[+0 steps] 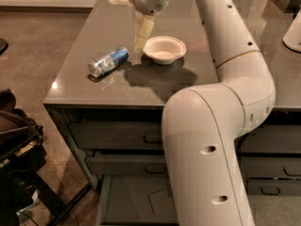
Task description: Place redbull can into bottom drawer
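The redbull can (108, 61) lies on its side on the grey counter (94, 93), near the left front. My gripper (139, 44) hangs over the counter, just left of the white bowl (164, 49) and a little right of and behind the can, not touching it. The bottom drawer (131, 201) is pulled open below, its flat grey floor showing. My white arm covers its right part.
Two shut drawers with bar handles (113, 134) sit above the open one. Narrower right-column drawers (270, 187) are partly hidden by my arm. A dark bag (14, 145) stands on the floor at left. A white object (294, 32) sits at the counter's far right.
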Tool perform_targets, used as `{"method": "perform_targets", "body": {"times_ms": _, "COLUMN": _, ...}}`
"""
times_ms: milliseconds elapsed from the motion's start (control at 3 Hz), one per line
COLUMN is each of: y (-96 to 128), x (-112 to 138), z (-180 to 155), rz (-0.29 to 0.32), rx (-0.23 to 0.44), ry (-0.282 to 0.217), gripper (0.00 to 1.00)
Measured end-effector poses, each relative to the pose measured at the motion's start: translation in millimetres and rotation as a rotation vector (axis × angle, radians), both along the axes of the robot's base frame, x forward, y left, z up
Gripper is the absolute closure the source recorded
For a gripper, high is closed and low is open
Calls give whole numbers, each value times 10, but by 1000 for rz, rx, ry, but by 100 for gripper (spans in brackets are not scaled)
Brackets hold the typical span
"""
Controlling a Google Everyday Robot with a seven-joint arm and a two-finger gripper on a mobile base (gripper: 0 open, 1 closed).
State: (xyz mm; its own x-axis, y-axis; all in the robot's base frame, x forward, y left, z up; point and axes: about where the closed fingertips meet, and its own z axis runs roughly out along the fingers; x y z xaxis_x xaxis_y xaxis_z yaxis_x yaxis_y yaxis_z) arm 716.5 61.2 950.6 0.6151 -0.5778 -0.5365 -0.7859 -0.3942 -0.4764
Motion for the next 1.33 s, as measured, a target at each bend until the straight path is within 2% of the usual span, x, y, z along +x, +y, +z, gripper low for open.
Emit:
{"method": "perform_targets", "body": {"times_ms": 333, "y": 156, "x": -68, "z": -62, "rz": 13, "rx": -31, "ry": 47, "gripper": 0}}
{"method": "perform_targets", "body": {"times_ms": 667, "y": 362, "x": -43, "z": -105, "rz": -9, "rx": -15, "ry": 96, "gripper": 0}}
{"method": "perform_targets", "body": {"times_ms": 1000, "y": 447, "x": 16, "z": -150, "rz": -16, "rx": 2, "ry": 99, "gripper": 0}}
{"method": "perform_targets", "body": {"times_ms": 1333, "y": 550, "x": 4, "z": -275, "rz": -4, "rx": -6, "ry": 136, "gripper": 0}}
